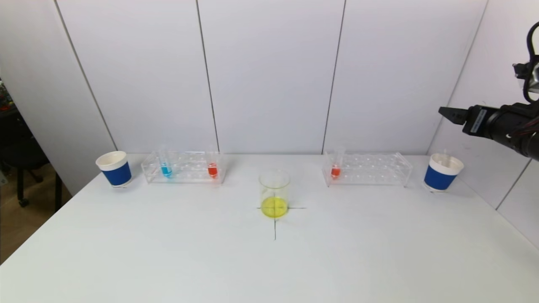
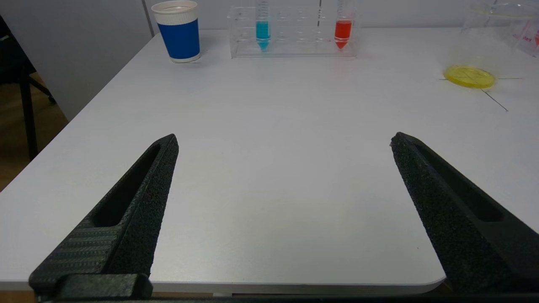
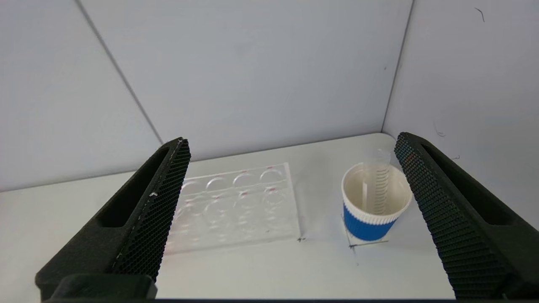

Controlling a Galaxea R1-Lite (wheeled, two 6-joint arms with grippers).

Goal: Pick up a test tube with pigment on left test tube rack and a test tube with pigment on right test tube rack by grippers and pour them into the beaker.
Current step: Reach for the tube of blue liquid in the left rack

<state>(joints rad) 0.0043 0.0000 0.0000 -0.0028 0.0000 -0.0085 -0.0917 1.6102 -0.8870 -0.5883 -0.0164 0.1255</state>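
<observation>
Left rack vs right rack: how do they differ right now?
The left rack holds two filled tubes, a blue tube near its outer end and a red tube near its inner end; the right rack holds only one orange-red tube, at its inner end. The left rack stands beside an empty-looking left cup; the right rack's neighbour, the right cup, holds an empty tube. Both racks are clear plastic, along the table's far edge.
</observation>
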